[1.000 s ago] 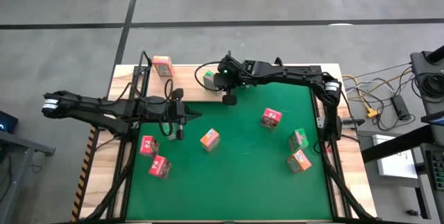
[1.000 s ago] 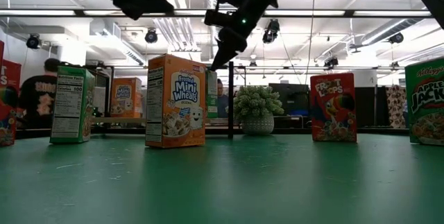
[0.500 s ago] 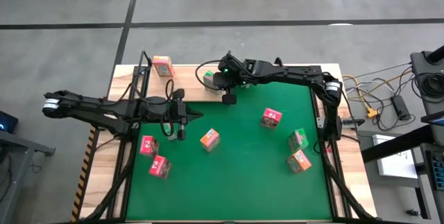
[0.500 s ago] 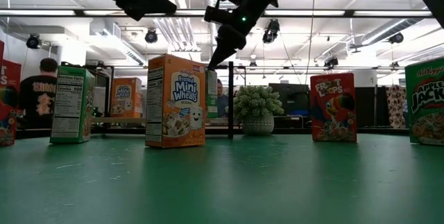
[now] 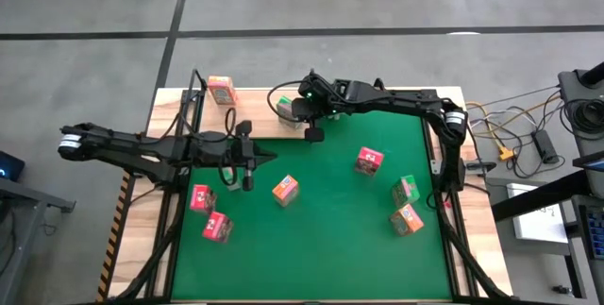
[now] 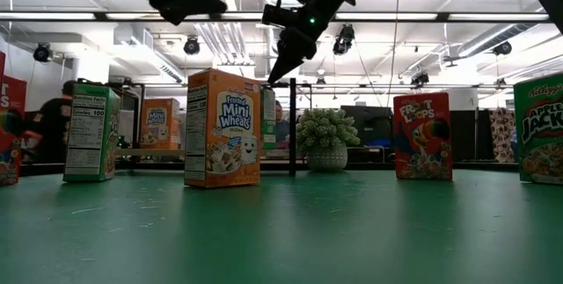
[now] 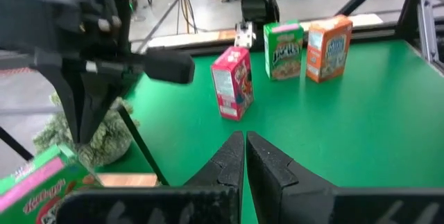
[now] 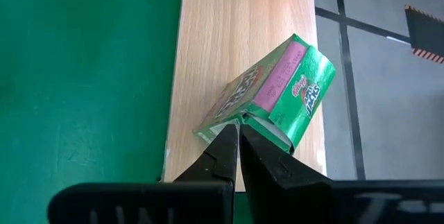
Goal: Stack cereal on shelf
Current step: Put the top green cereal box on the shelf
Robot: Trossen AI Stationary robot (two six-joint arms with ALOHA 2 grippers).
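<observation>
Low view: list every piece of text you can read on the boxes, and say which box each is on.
"Frosted Mini Wheats": front of the orange box.
"Froot Loops": the red box.
"Kellogg's Apple Jacks", cut off at the picture's edge: the green box at the right edge.
"Nutrition Facts" heading: side of the green box on the left; the small print under it is too small to read.
Text on the far orange box is too small to read.
</observation>
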